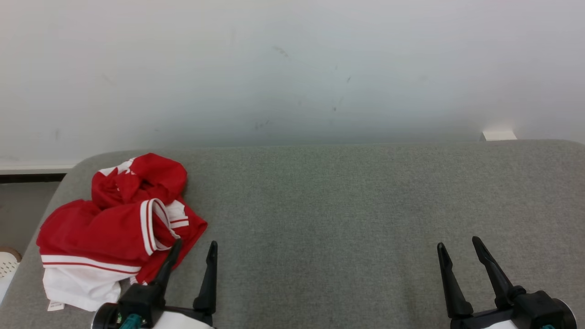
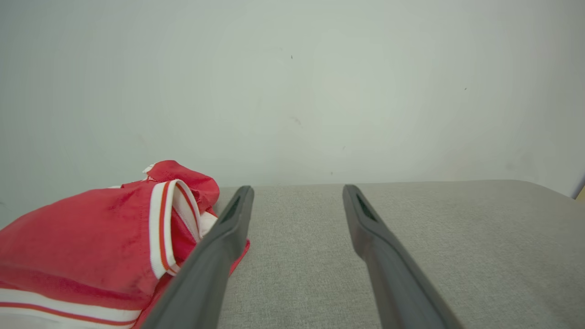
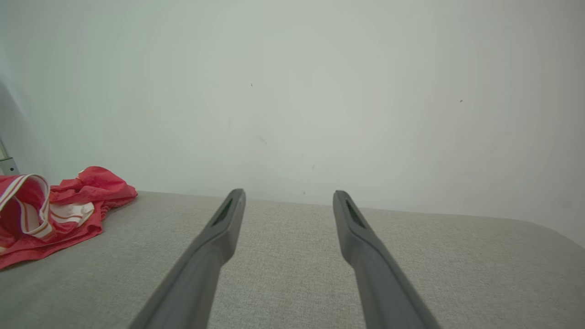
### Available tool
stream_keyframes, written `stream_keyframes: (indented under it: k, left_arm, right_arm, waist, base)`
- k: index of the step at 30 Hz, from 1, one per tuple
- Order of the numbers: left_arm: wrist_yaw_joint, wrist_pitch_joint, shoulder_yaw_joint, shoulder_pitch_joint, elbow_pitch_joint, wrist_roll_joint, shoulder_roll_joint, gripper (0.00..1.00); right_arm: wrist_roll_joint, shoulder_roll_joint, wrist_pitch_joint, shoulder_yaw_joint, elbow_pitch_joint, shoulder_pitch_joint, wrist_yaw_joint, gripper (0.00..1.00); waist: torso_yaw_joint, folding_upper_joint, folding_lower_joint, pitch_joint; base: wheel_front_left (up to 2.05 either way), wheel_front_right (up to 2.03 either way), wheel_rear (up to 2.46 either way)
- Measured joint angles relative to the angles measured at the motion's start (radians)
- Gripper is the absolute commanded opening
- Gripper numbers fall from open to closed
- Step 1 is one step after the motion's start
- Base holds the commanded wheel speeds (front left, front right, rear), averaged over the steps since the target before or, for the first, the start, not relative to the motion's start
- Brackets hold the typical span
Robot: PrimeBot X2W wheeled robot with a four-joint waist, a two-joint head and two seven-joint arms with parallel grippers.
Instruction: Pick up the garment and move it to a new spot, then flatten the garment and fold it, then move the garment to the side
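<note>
While the crumpled red-and-white garment lies heaped at the left end of the grey cloth-covered table, the left claw hovers just beside its right edge, fingers spread wide and holding nothing. The right claw, equally wide open and empty, is well apart over bare cloth.

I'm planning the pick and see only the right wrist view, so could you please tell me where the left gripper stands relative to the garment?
Observer: The left gripper is open beside the garment, at its right edge; one finger overlaps the red cloth, contact unclear.
Operator: How far left does the garment reach?
Observer: To the left edge of the grey surface, with a white part nearest the robot.
</note>
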Motion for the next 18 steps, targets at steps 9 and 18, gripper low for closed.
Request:
stream_keyframes:
  k: [9,18]
  left_arm:
    - [0.005,0.000,-0.001,0.000,0.005,-0.006,0.000,1.00]
    - [0.009,0.000,-0.005,-0.001,0.012,-0.009,0.000,1.00]
  right_arm:
    - [0.021,0.000,0.000,-0.005,0.000,0.000,0.000,1.00]
    - [0.023,0.000,0.000,-0.005,-0.002,0.000,0.000,1.00]
  waist:
    - [-0.004,0.0000,0.0000,-0.003]
    - [-0.002,0.0000,0.0000,-0.002]
  base:
    - [0.00,0.00,0.00]
    - [0.00,0.00,0.00]
